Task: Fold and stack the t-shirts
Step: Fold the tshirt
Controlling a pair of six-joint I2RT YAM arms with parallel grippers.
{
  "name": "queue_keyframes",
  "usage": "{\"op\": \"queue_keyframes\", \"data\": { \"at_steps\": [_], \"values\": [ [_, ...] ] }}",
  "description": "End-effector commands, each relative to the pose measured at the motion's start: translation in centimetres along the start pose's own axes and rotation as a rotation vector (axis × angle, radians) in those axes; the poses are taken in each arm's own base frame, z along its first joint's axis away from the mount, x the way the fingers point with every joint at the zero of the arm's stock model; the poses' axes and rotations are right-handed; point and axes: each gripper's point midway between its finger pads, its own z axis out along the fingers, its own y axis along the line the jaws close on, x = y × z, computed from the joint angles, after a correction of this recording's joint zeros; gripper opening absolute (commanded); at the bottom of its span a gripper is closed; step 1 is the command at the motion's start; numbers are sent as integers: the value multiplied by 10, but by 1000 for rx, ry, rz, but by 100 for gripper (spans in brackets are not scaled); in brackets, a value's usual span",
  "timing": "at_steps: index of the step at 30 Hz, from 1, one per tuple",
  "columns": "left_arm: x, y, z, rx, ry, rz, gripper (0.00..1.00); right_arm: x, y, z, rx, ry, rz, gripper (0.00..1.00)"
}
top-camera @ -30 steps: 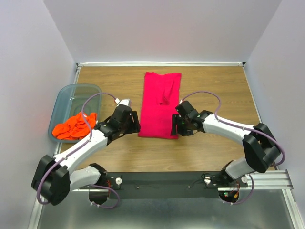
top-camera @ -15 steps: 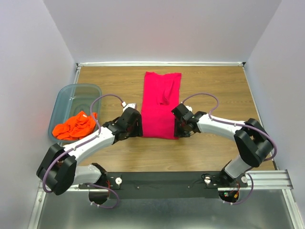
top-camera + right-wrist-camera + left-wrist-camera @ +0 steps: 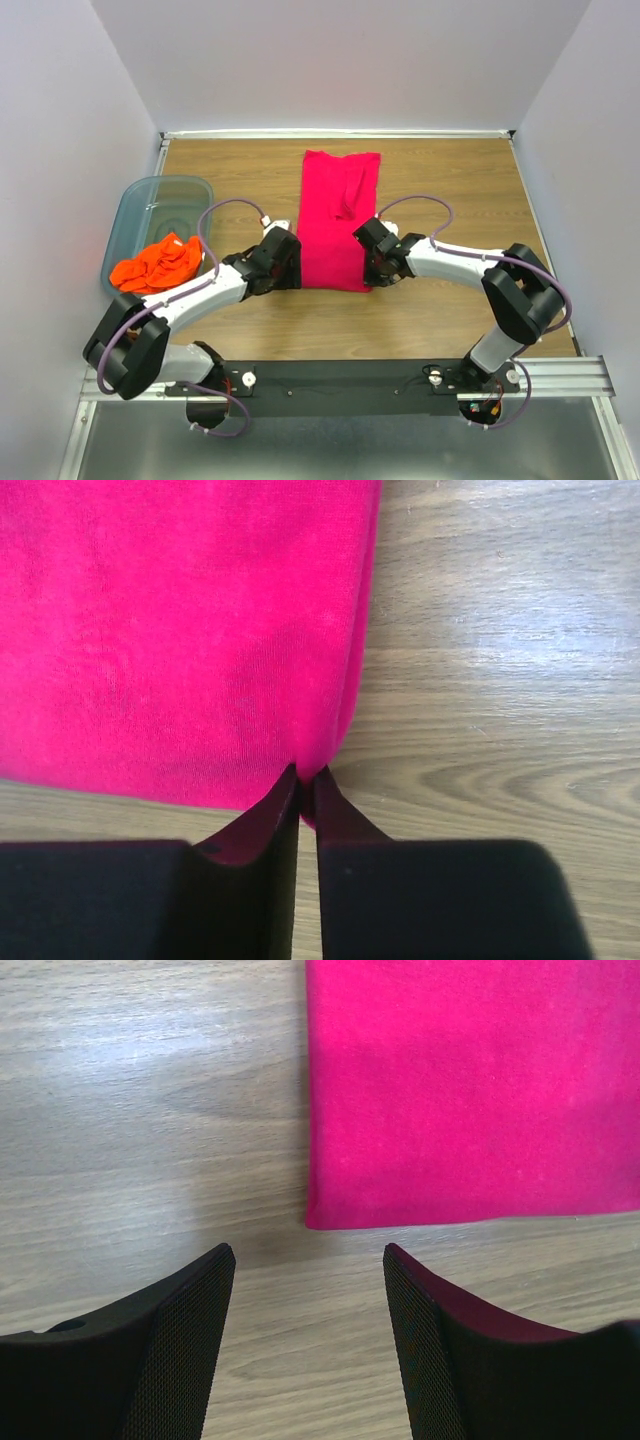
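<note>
Right pincer [image 3: 306,777] is clamping the pink shirt's [image 3: 170,620] near corner; left pincer [image 3: 307,1252] is hovering, fingers apart, beside it.

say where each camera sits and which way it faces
Top external: above and behind the robot, looking down on table, pink t-shirt, orange t-shirt at the bin; both arms show.
Left wrist: on its arm, facing down at the shirt's near left corner; open left gripper shows.
Right wrist: on its arm, facing down at the near right corner, pinched by the right gripper.
All share the pink t-shirt.
</note>
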Motion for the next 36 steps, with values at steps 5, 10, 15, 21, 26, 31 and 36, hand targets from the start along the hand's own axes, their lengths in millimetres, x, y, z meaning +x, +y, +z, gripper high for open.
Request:
{"op": "queue_keyframes", "data": {
  "at_steps": [5, 10, 15, 21, 26, 31, 36],
  "values": [
    [-4, -5, 9, -26, -8, -1, 68, 21, -47, 4, 194, 34, -60, 1],
    [-6, -11, 16, -36, -5, 7, 63, 21, -45, 4, 186, 43, -73, 1],
    [-18, -12, 15, -55, -33, 9, 51, 22, -48, 2, 186, 45, -77, 1],
    [-14, -12, 26, -66, -10, 19, 45, 23, -47, 0, 178, 44, -82, 1],
    [-4, -11, 30, -69, 20, 27, 45, 21, -44, -1, 166, 42, -85, 1],
    [8, -11, 31, -72, 49, 44, 45, 19, -42, -3, 158, 37, -85, 1],
    [23, -9, 39, -99, 98, 75, 46, 19, -38, -2, 147, 46, -90, 1]
  ]
}}
